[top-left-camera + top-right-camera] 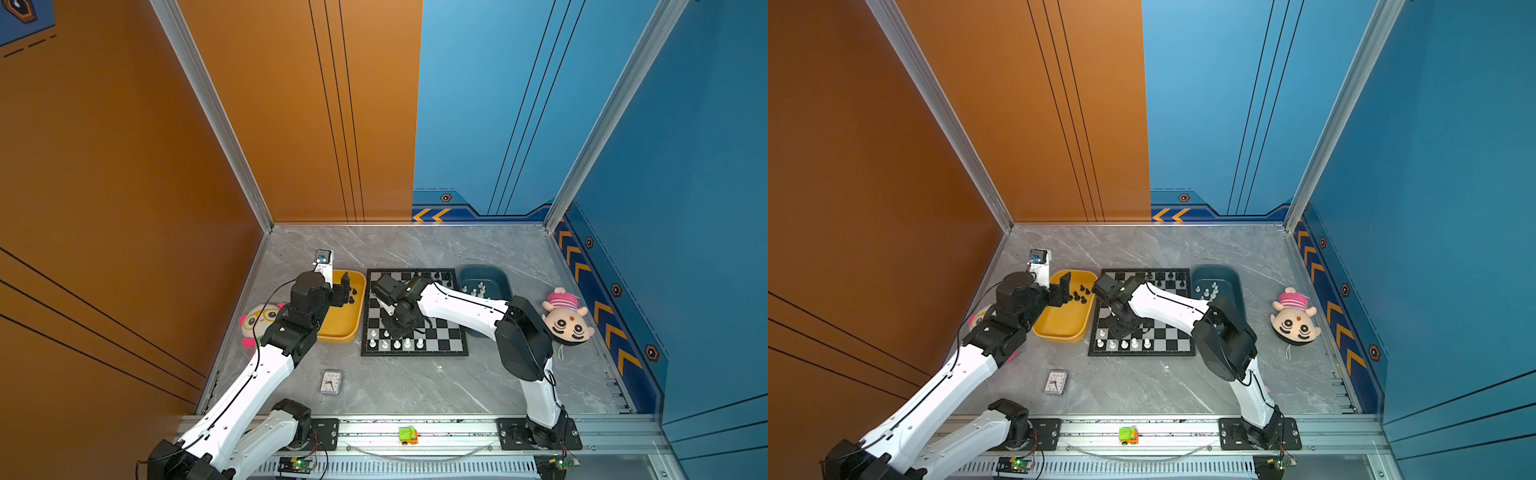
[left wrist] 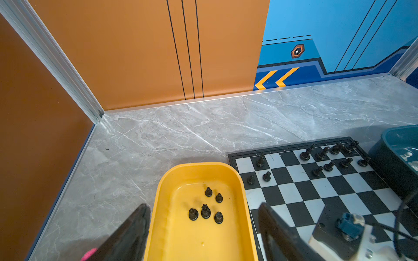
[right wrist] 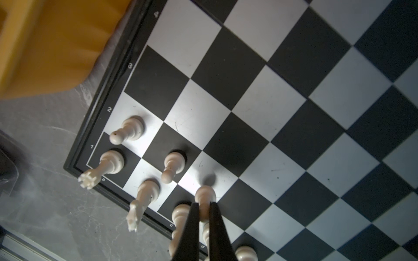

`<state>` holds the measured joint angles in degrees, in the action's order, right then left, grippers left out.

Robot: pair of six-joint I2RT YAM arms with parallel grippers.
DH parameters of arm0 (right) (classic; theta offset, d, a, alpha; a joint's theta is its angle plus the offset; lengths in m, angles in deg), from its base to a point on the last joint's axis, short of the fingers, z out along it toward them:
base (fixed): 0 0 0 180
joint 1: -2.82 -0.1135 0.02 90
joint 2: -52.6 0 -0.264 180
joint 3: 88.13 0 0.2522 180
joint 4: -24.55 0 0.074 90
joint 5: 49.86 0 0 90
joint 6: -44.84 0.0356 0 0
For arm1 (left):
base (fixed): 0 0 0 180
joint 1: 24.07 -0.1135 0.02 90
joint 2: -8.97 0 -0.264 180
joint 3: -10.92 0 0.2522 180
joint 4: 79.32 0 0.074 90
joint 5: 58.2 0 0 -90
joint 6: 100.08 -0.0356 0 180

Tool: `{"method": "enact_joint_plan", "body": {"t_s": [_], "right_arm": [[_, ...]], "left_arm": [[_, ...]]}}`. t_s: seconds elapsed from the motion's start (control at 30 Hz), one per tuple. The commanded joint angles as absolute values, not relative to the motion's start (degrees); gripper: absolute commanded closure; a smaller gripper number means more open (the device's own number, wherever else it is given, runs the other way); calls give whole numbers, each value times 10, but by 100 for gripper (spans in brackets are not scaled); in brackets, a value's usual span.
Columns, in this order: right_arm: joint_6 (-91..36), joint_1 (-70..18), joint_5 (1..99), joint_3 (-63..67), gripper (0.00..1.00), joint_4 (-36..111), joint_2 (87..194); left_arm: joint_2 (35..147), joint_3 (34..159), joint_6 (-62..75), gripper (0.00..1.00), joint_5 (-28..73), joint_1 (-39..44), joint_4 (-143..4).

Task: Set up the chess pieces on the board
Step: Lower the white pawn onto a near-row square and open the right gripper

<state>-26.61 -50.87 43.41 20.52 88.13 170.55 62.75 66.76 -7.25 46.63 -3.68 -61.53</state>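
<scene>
Chess pieces are partly placed; my right hand, clamped on a white pawn over the board's second row, must lower and release it, while my left hand hangs open.

left gripper spread wide, right gripper pinched closed

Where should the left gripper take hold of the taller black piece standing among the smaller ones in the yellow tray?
Probably its upper half, coming straight down from above. The taller black piece stands upright in the yellow tray, with smaller pieces close on both sides of its base, so only its top rises clear.
</scene>
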Motion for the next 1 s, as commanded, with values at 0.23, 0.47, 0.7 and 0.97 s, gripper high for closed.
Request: {"method": "enact_joint_plan", "body": {"t_s": [0.23,0.47,0.7,0.97], "right_arm": [[-251,-511,446,218,100,876,1733],[-250,-510,446,216,93,877,1734],[-249,-510,440,213,80,877,1726],[-243,-508,429,213,76,878,1718]], "left_arm": [[619,659,-70,23,472,-34,-627],[619,660,-70,23,473,-34,-627],[619,659,-71,23,473,-34,-626],[617,658,-71,23,473,-33,-627]]}}
